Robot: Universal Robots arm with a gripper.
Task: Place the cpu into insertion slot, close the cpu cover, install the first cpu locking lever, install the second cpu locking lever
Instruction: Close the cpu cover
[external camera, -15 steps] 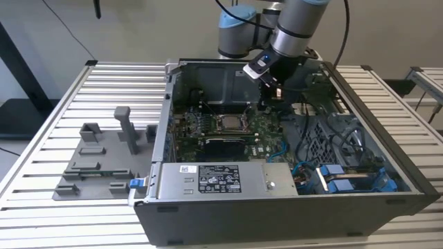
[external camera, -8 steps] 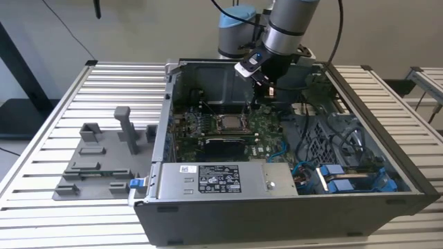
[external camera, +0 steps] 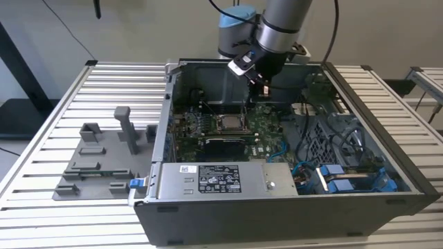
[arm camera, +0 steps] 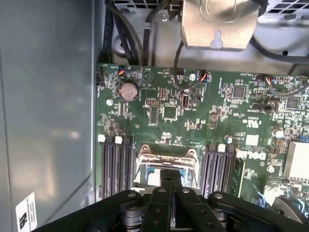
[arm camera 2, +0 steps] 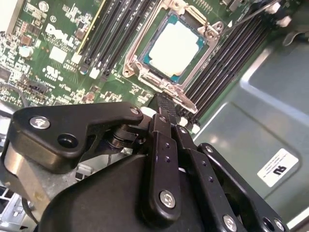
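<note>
The cpu (external camera: 230, 122) lies silver face up in the insertion slot (external camera: 231, 129) on the green board inside the open computer case. In the second wrist view the cpu (arm camera 2: 175, 44) sits flat, and the silvery cpu cover (arm camera 2: 137, 53) is still open, tilted up at the socket's edge near my gripper. A thin metal lever (arm camera 2: 251, 13) runs off from one corner of the socket. My gripper (external camera: 264, 91) hangs above the board just behind the socket, fingers together and holding nothing. Its black fingertips (arm camera 2: 163, 104) point at the socket's edge, and in the first wrist view the gripper (arm camera: 170, 175) covers part of the cpu (arm camera: 155, 175).
Black memory slots (arm camera 2: 116, 34) flank the socket. A black block (external camera: 221, 148) and the labelled power-supply box (external camera: 221, 179) lie in front of it. Black cables (external camera: 332, 174) run through the case on the exterior view's right. A grey fixture plate (external camera: 104, 155) stands outside, left.
</note>
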